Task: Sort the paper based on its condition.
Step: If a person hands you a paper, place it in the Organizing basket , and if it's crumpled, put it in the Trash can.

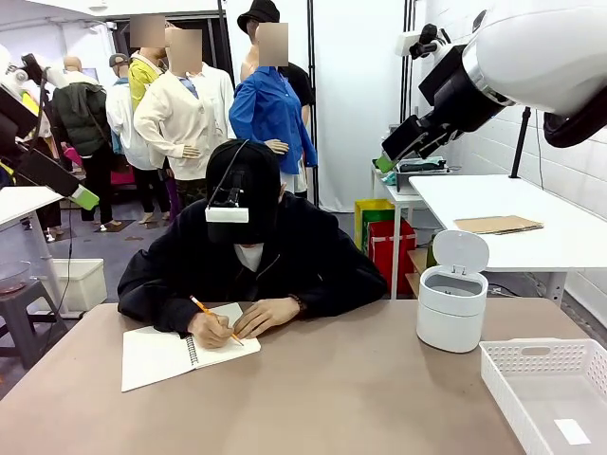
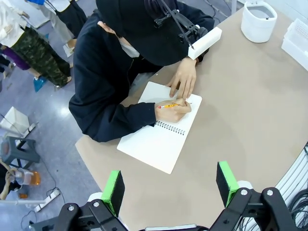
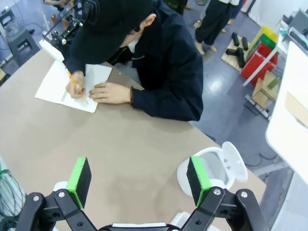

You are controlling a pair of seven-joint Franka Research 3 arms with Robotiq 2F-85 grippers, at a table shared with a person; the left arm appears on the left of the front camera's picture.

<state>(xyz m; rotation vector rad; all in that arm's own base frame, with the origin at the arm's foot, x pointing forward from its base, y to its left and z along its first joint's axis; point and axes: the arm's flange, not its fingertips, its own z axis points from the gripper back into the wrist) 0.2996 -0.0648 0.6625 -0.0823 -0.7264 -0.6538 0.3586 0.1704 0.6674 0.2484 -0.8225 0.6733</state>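
The left gripper (image 2: pixel 169 175) is hanging high over the table's (image 1: pixel 360 398) left end, its jaws standing wide apart and holding nothing; below it a notebook (image 1: pixel 156 358) is lying open on the table, wire spine running between its two pages; a person is leaning over it from the far side, writing on the far page with an orange pencil (image 1: pixel 214 320) in one hand (image 1: pixel 207 330) and pressing the other hand (image 1: pixel 266 316) flat beside it; whether any loose paper is lying about I cannot tell, since the page being written on is sitting in the notebook; the right gripper (image 3: pixel 138 166) is hovering high above the right half of the table, jaws spread wide with nothing between the pads; under it a round white bin (image 1: pixel 451 313) is standing near the table's far edge, lid tipped up and open; just right of it a white basket (image 1: pixel 495 368) is sitting at the table's right end, a small white slip (image 1: pixel 572 431) lying flat on its floor, label or paper I cannot tell; behind, a cardboard sheet (image 1: pixel 498 225) is resting on a white side table (image 1: pixel 569 242).
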